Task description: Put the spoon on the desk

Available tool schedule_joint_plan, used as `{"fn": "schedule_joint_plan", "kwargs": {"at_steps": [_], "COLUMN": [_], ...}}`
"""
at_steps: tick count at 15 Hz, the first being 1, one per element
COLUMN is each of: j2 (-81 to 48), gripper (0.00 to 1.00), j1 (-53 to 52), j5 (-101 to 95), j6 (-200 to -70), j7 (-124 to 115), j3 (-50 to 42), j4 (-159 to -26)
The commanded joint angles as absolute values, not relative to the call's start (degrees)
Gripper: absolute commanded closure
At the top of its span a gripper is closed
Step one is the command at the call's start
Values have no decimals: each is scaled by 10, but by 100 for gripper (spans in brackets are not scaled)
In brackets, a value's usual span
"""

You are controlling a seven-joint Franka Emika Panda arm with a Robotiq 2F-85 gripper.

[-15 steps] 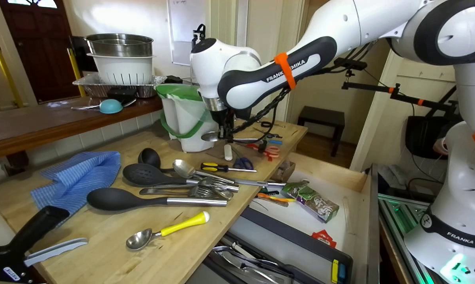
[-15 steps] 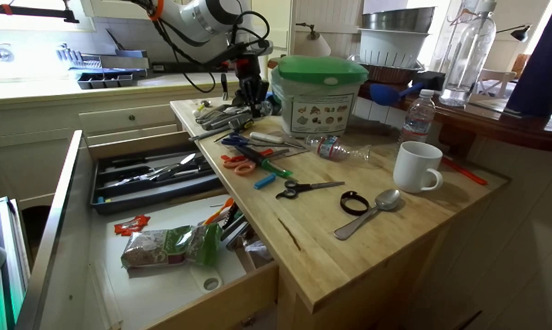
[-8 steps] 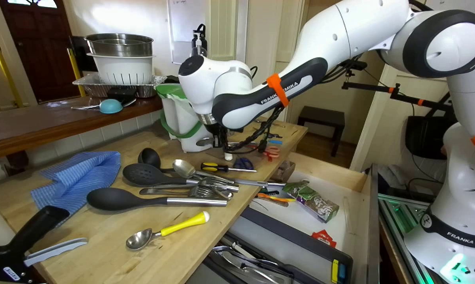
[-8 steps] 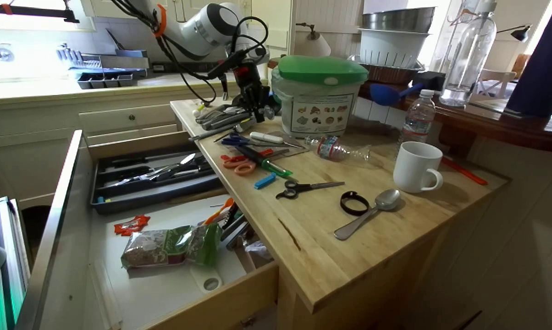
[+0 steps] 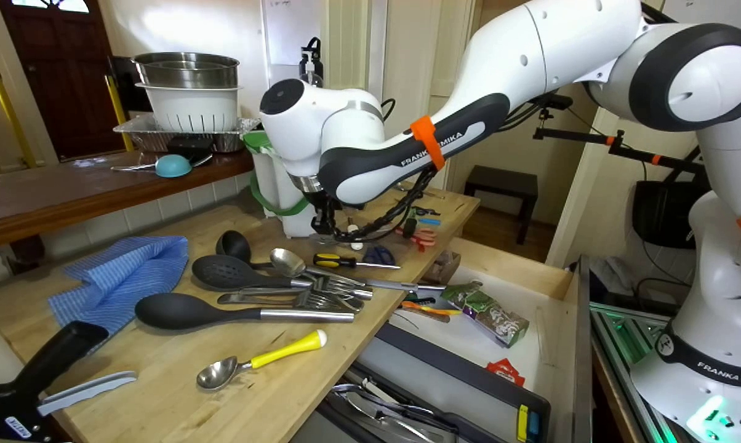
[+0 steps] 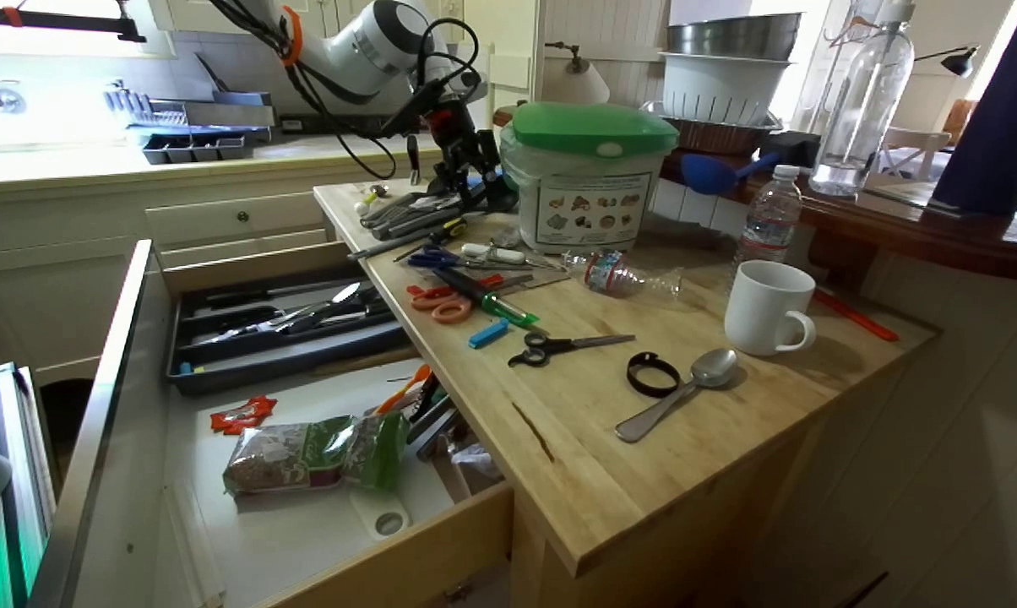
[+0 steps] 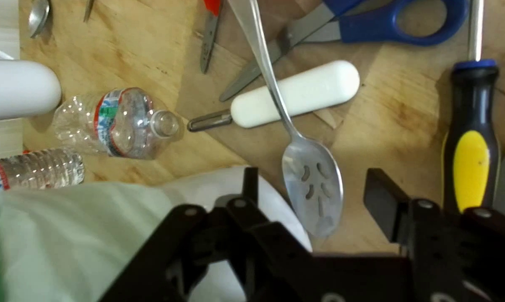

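Spoon (image 7: pixel 307 155) noted on surface (image 6: pixel 593 456), across wht. handle (image 7: pixel 319 87); in wrist vw., bowl (image 7: pixel 317 183) seen betw. wide-spread fingers (image 7: pixel 384 205), clear of both.

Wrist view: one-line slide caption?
Open gripper over the desk, framing the bowl of a slotted spoon that crosses over a white handle.

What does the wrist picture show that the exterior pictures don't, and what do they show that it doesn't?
Only the wrist view: the slots in the metal spoon, whose bowl appears in the gap of the open tool.

Only the exterior views: the robot's white arm, the pulled-out drawer, and the steel bowl stacked on a white strainer.

Shared by all: the tool, the pale desk, the blue-handled scissors, the yellow-and-black screwdriver, and at least part of the bin.
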State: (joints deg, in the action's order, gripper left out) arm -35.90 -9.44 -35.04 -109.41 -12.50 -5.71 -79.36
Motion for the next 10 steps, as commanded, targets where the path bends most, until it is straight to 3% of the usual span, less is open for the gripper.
{"fn": "schedule_joint_plan", "kwargs": {"at_steps": [1, 6, 10], "j2": [-305, -231, -212], "gripper": [2, 0, 0], "j1": [-126, -166, -170], "j5": [-346, -308, -320], "j6": [-1052, -937, -927], "j7": [-176, -268, -320], "j3": [-52, -17, -3], "j4": [-788, -774, -760]}}
